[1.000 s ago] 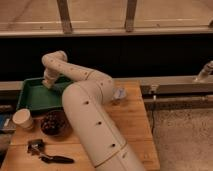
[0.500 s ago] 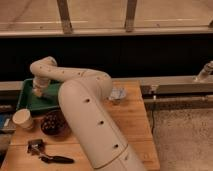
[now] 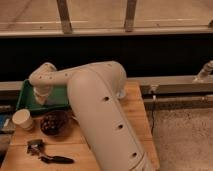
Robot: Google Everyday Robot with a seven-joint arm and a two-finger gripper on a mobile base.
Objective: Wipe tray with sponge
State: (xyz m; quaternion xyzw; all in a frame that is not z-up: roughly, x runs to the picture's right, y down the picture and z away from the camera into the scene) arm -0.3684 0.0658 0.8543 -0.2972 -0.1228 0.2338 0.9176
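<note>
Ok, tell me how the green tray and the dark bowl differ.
The tray is green, rectangular and shallow; the bowl is dark brown and round. The tray is wider than the bowl. The tray lies at the back, the bowl in front of it. The gripper is down over the tray, not the bowl. Both rest on the wooden table.

I cannot make out the sponge beneath my pincer [image 3: 42,98], low over the tray [image 3: 25,96], whose right end my arm [image 3: 100,115] covers.
</note>
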